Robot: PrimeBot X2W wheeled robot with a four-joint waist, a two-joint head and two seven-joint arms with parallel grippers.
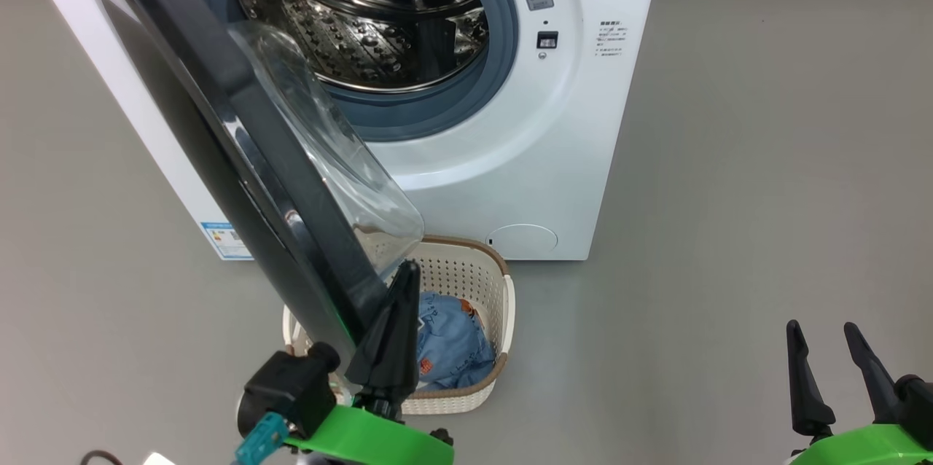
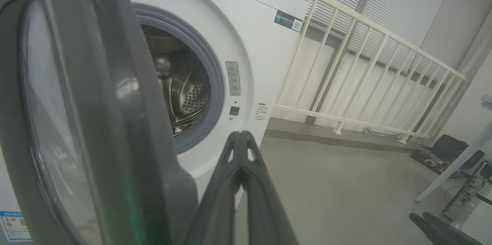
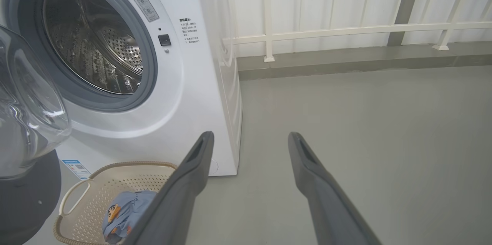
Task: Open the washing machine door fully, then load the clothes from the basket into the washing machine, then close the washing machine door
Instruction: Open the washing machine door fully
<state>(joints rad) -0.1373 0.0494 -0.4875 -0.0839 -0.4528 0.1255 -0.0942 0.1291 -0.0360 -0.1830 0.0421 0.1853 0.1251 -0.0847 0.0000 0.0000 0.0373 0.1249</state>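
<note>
Left gripper (image 1: 406, 274) sits left of centre in the head view, its fingers pressed together with nothing between them, tips just beside the inner edge of the washing machine door (image 1: 240, 130). That door stands swung partly out, its glass porthole (image 1: 342, 173) bulging over the basket (image 1: 505, 290). Light blue clothes (image 1: 452, 341) lie in the basket on the grey floor (image 1: 729, 232), just before the white washing machine (image 1: 510, 159) and its steel drum (image 1: 364, 20). Right gripper (image 1: 822, 334) hovers well apart at the right, with its fingers spread and holding nothing.

Glossy door (image 1: 219, 130); steel drum (image 1: 350, 28) — perforated
</note>
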